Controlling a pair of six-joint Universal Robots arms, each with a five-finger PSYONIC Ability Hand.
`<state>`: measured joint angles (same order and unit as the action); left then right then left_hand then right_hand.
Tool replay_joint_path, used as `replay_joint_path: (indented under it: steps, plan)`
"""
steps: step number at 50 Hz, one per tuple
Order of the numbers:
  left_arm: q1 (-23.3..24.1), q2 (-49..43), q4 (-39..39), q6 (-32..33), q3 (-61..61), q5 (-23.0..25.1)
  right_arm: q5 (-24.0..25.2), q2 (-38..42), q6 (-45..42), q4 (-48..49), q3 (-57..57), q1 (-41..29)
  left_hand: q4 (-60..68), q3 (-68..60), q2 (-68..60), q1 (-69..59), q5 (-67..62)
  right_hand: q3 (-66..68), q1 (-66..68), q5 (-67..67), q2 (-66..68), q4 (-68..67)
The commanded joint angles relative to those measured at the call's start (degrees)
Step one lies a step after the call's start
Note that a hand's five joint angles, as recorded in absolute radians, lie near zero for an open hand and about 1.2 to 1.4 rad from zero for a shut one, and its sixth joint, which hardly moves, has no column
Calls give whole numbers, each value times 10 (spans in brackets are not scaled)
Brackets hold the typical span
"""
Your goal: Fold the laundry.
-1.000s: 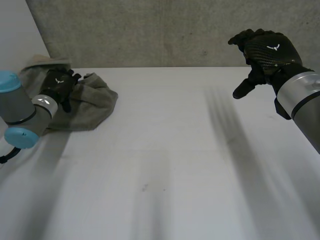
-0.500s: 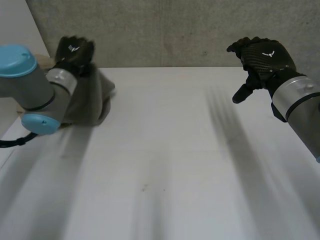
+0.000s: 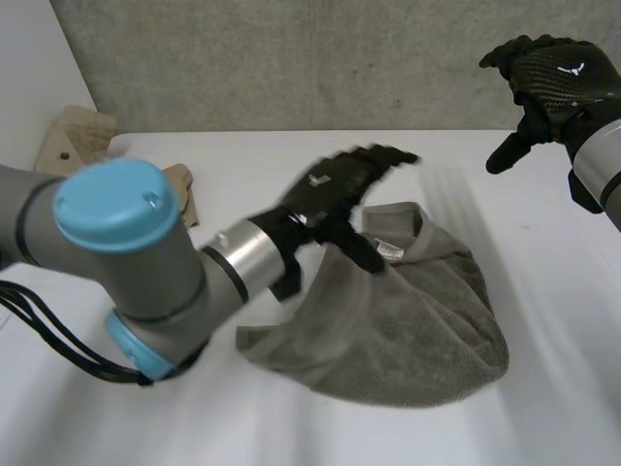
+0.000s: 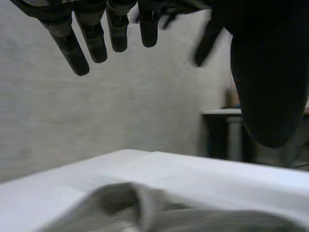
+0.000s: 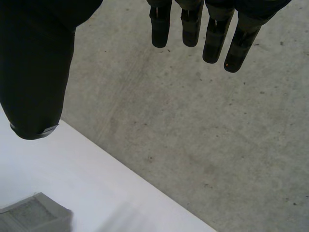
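Note:
A grey-green cloth (image 3: 408, 320) lies in a loose, crumpled heap on the white table (image 3: 252, 155), right of the middle, with a label showing near its far edge. My left hand (image 3: 335, 189) hovers over the cloth's far left edge with its fingers stretched out, open and holding nothing. In the left wrist view its fingers (image 4: 104, 34) are straight above the cloth (image 4: 145, 212). My right hand (image 3: 558, 83) hangs in the air beyond the cloth's far right side, open and empty. Below its thumb (image 5: 34, 72) a corner of the cloth (image 5: 34, 215) shows.
One tan garment lies at the table's far left, partly hidden by my left arm. A concrete wall (image 3: 320, 58) runs along the table's back edge. My left arm (image 3: 126, 262) reaches across the table's left half.
My left hand has carried the cloth from the far left corner to right of the middle and let it go. My right hand has moved a little up and right.

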<state>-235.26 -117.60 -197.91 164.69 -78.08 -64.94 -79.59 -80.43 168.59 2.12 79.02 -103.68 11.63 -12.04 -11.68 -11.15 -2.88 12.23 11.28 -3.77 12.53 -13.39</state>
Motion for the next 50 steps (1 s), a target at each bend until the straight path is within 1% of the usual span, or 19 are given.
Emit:
replay_joint_path:
  steps: [1,5,6,9,10,14,15,18,20,25,28,31,37,40,41,44,46,48,50]
  plan:
    - [-72,4,28,50,-7,-12,17,5,-37,-51,-13,-7,-16,20,16,11,28,-22,-13,38,-25,34]
    - [-72,15,71,56,-33,-12,53,9,-112,-118,-16,-7,-12,17,13,8,25,-22,-13,38,-25,34]
    - [-71,18,81,57,-41,-12,69,15,-148,-143,-11,-7,-7,12,8,3,20,-22,-13,38,-25,34]
    - [-65,33,117,68,-73,-18,91,30,-200,-170,0,-8,13,-9,-12,-18,0,-22,-13,38,-25,34]
    - [-62,39,125,71,-81,-22,98,40,-234,-185,9,-8,21,-17,-21,-26,-9,-22,-13,38,-25,34]
    - [-36,57,144,91,-116,-66,102,51,-299,-189,44,-6,26,-22,-26,-31,-14,-22,-13,38,-25,34]
    - [-25,58,139,101,-123,-90,104,52,-307,-187,50,-5,26,-22,-26,-31,-14,-22,-13,38,-25,34]
    - [-6,53,131,124,-121,-124,109,63,-334,-153,81,-3,23,-19,-22,-28,-10,-22,-13,38,-25,34]
    - [8,47,116,156,-113,-142,110,72,-338,-122,91,-1,20,-15,-19,-24,-7,-22,-13,38,-25,34]
    - [29,-2,93,219,-62,-148,112,98,-342,-36,108,1,18,-14,-17,-23,-5,-22,-13,38,-25,34]
    - [49,-53,94,254,1,-154,115,117,-341,-19,102,1,18,-14,-17,-23,-5,-22,-13,38,-25,34]
    - [53,-99,95,272,55,-166,117,141,-341,-12,84,1,14,-10,-14,-19,-2,-22,-13,38,-25,34]
    - [57,-169,98,287,134,-190,160,213,-346,-9,9,-3,30,-25,-29,-34,-17,-22,-13,38,-25,34]
    - [59,-197,99,296,158,-191,162,244,-348,-13,-25,-5,97,-93,-96,-101,-84,-22,-13,38,-25,34]
    - [59,-203,100,299,162,-191,161,266,-353,-15,-48,-6,110,-106,-110,-115,-98,-22,-12,37,-25,33]
    - [63,-223,99,310,170,-190,160,292,-366,-21,-81,-6,132,-128,-132,-137,-120,-5,5,20,-8,16]
    - [71,-237,99,319,175,-188,159,314,-386,-29,-106,-6,194,-190,-194,-199,-181,14,23,2,11,-2]
    - [75,-244,99,324,179,-188,159,330,-397,-34,-123,-6,228,-224,-227,-233,-215,32,42,-17,29,-21]
    - [78,-253,99,329,184,-187,157,351,-413,-40,-149,-7,270,-266,-269,-275,-257,81,90,-66,78,-69]
